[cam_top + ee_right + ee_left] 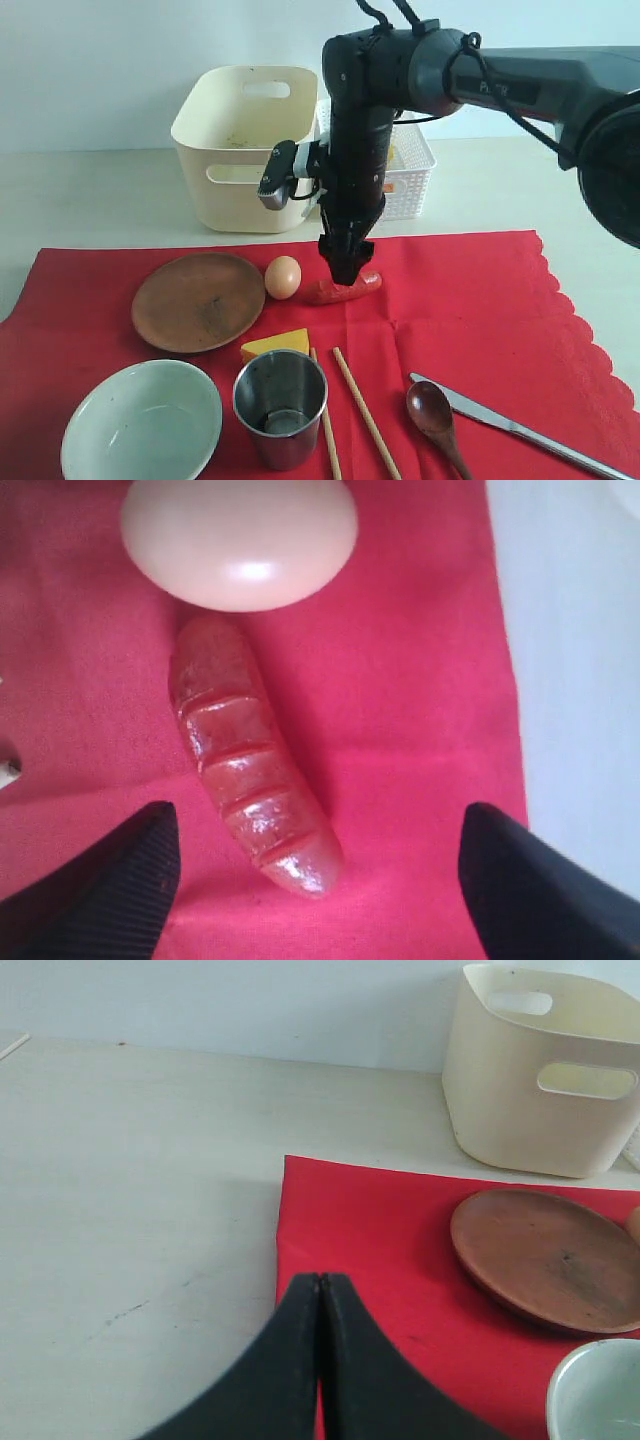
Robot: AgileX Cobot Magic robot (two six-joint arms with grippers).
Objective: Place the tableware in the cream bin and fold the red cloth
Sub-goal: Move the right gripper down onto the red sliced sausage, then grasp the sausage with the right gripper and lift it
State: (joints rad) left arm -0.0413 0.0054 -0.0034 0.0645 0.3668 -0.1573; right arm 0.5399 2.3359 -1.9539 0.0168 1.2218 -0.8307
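Nothing's done yet: the wooden plate (198,300), bowl (140,420), steel cup (280,405), chopsticks (367,415), spoon (430,408) and knife (500,419) sit on the unfolded red cloth (470,300), cream bin (240,190) at the plate's 12 o'clock, right gripper (345,272) spread wide over a sausage (367,283), left gripper (320,1285) pinched closed on nothing.

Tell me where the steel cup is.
In the exterior view the steel cup stands upright on the red cloth, between the bowl and the chopsticks.
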